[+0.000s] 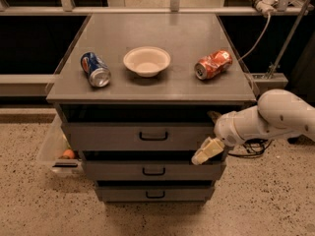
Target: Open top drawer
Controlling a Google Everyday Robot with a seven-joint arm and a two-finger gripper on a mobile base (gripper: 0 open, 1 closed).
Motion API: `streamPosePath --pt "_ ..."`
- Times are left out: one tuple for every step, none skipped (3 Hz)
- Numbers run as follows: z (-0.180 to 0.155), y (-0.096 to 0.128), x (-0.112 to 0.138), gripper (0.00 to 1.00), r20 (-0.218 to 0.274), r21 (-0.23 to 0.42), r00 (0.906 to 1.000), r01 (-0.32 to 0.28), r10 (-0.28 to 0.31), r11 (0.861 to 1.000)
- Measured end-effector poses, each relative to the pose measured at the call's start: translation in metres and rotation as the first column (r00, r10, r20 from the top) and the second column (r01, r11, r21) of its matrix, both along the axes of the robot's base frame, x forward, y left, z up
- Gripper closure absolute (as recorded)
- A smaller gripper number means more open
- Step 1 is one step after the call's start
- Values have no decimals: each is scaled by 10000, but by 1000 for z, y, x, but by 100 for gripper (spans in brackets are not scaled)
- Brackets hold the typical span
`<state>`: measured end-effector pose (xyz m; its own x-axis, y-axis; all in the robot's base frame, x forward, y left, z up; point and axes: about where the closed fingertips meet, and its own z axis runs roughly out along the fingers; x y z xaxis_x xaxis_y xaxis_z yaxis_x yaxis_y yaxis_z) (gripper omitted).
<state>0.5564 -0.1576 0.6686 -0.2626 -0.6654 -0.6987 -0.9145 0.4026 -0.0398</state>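
Note:
The top drawer (pixel 113 136) is the widest grey drawer of three under the grey cabinet top, with a small black bar handle (pixel 153 136) at its centre. Its front stands slightly forward of the dark gap above it. Two narrower drawers (pixel 153 171) sit below. My gripper (pixel 206 151) is at the end of the white arm (pixel 275 117), at the right end of the top drawer front, well right of the handle. Its cream finger (pixel 204 153) points down and left over the drawer's lower right corner.
On the cabinet top lie a blue can (pixel 95 69) on its side, a white bowl (pixel 146 60) and a crushed red can (pixel 212 64). A clear bin (pixel 56 149) with an orange object stands on the speckled floor to the left. Cables hang at the right.

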Motion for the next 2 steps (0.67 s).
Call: streamPosePath --pt "1 0 -6 0 -385 -287 9989 -265 254 9992" --pt "2 -5 -27 0 -1164 -708 9911 -737 651 9948"
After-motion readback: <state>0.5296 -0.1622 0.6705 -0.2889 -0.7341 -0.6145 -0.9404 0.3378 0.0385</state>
